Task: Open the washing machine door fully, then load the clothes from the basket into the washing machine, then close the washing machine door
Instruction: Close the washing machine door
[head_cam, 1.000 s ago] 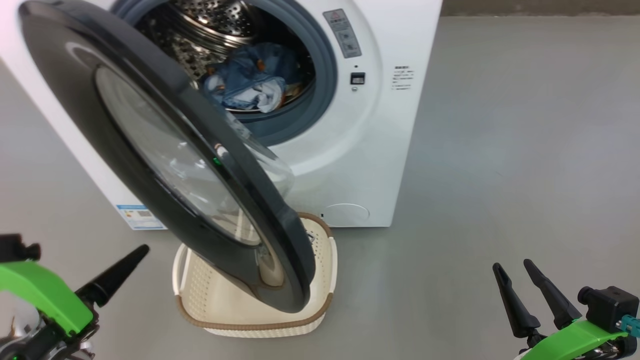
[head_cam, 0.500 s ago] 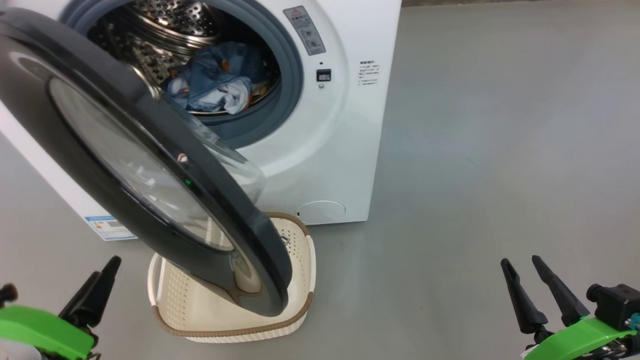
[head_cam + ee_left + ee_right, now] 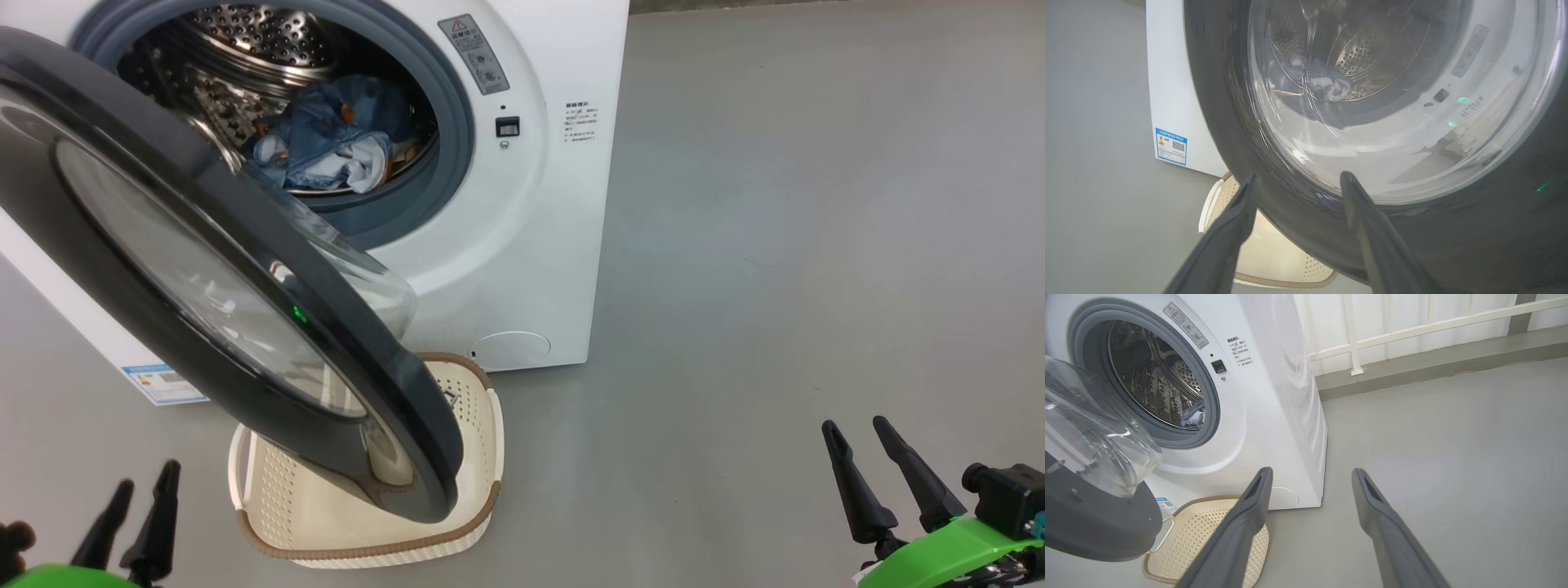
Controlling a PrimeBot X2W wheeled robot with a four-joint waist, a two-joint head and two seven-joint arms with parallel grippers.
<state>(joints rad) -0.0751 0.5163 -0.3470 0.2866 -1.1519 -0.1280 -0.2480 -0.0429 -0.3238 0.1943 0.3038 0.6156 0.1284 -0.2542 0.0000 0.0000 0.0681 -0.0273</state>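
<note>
The washing machine (image 3: 522, 245) stands on the grey floor (image 3: 775, 245), with the open floor extending away to the robot's right of it. The washing machine door (image 3: 204, 269) is partly open, swung out from the front at an angle, with its glossy black rim and bulging glass window toward the robot's left side. The clothes (image 3: 326, 139) lie inside the steel drum (image 3: 245, 41), a light blue heap with a cream piece at its front, resting low behind the grey gasket (image 3: 449, 147). The basket (image 3: 367, 543) sits on the floor just in front of the machine's base, below the opening. The door's lower edge hangs over it and hides part of its interior; the part that shows is bare perforated cream plastic. A blue label (image 3: 163, 384) is fixed low on the machine's front, to the left of the basket. The left pincer (image 3: 148, 478) is low on the robot's left, fingers spread and gripping nothing. In the left wrist view its fingers point at the lower rim of the door's outer face, and in the head view it is apart from the door. The right pincer (image 3: 855, 425) is low on the robot's right over bare floor, well apart from machine and basket, fingers spread and gripping nothing.
</note>
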